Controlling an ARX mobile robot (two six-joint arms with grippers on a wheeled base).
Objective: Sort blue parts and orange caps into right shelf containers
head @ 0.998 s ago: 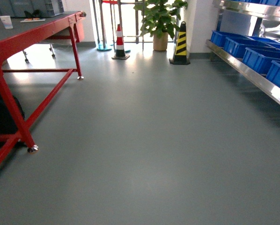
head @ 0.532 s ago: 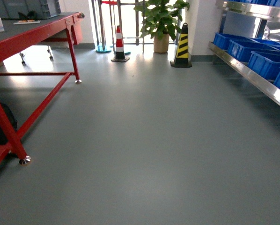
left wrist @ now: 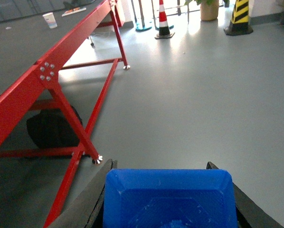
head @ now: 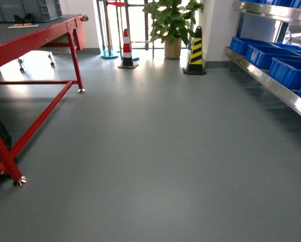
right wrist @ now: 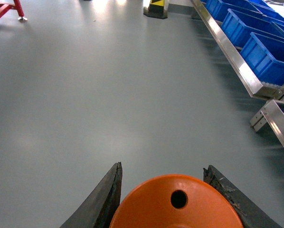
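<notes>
Open grey floor (head: 155, 151); left hand (left wrist: 168, 199) grasping blue part (left wrist: 169, 199), right hand (right wrist: 173, 202) grasping orange cap (right wrist: 176, 204); best kept clenched until beside right shelf (head: 271, 80) containers (head: 286, 70).

You've got a glossy plastic blue part (left wrist: 170, 199), a smooth orange cap (right wrist: 175, 202), a shiny steel right shelf (head: 271, 83) and a matt grey floor (head: 155, 151).

The bright-blue rectangular block (left wrist: 170, 199) and the orange cylinder cap (right wrist: 176, 203) are both cut off by the bottom edge. The stainless-steel shelf (head: 271, 83) with blue plastic bins (head: 290, 70) runs off right.
</notes>
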